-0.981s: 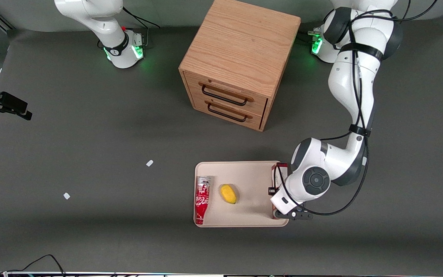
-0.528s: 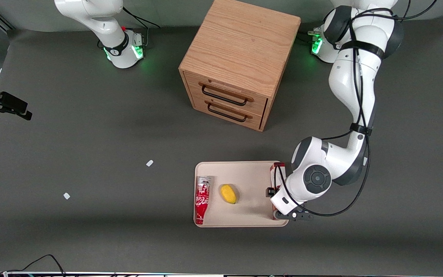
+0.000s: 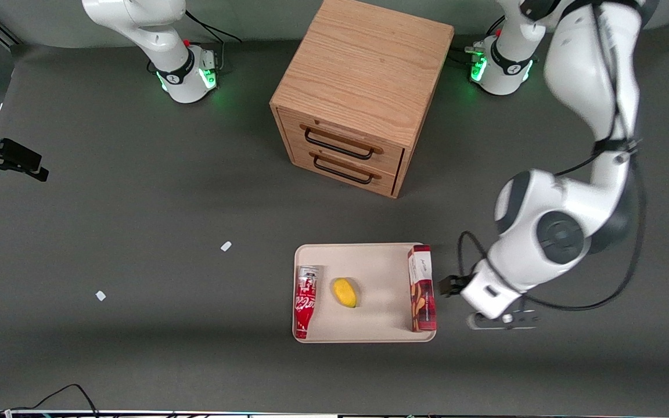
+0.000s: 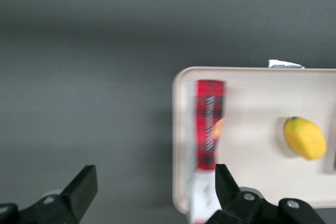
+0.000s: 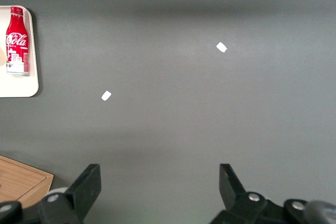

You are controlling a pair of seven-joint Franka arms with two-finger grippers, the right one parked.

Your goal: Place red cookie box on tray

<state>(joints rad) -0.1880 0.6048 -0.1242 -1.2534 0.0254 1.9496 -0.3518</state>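
now pincer [image 4: 152,190] spread wide, hovering beside tray [image 3: 369,335].

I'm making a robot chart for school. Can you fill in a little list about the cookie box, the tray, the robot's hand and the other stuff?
red cookie box: lying flat in the tray, along the edge nearest the working arm
tray: beige, on the table, in front of the wooden cabinet's drawers
gripper: open, holding nothing, above the table just off the tray's edge, beside the box
also in tray: soda bottle, yellow lemon
wooden cabinet: both drawers shut
task: box looks placed
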